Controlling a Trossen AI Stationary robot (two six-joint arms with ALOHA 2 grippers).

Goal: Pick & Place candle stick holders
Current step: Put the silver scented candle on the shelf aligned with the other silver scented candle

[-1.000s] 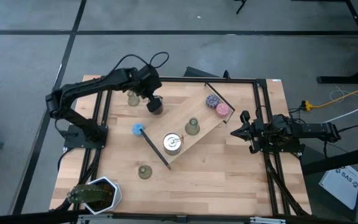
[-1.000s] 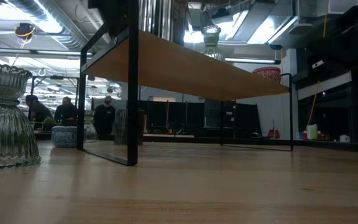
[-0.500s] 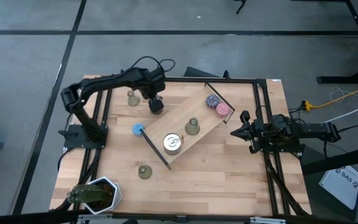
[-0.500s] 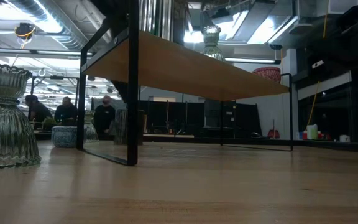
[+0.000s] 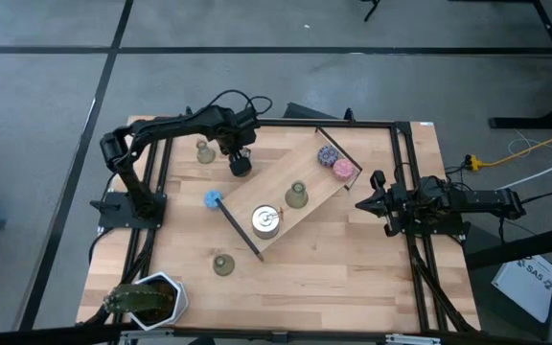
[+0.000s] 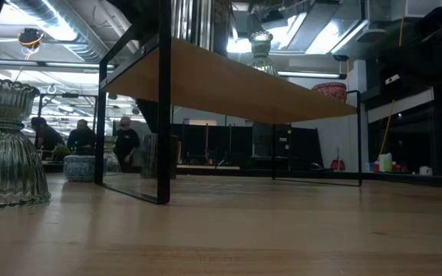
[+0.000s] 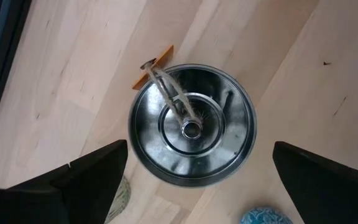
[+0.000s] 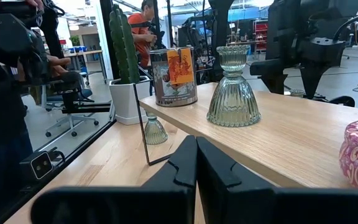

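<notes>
**Left arm lowered, nothing picked up yet**

A small change is seen from a moment ago. The left arm is lowered closer to the table, and the left gripper (image 5: 241,165) is shifted only a little to the right. It is now hung right over a round silver tin with a wick (image 7: 191,127) on the far left part of the pale wooden table (image 5: 353,259). Its two dark fingers (image 7: 92,168) are spread wide apart, and nothing is held between them.

The three small olive-green bell-shaped candle stick holders are not moved. One holder (image 5: 204,150) is left standing on the table just to the left of the left gripper. A second holder (image 5: 297,195) is set on the raised wooden shelf with black legs (image 5: 305,177) in the middle. A third holder (image 5: 222,264) is placed on the near left part of the table.

The right gripper (image 5: 367,203) is kept waiting at the right edge of the table, with its fingers pressed together on nothing.

So the task is judged to be at its reaching step. The tin is the wrong thing, so a short move left to the nearest holder is likely needed.
</notes>
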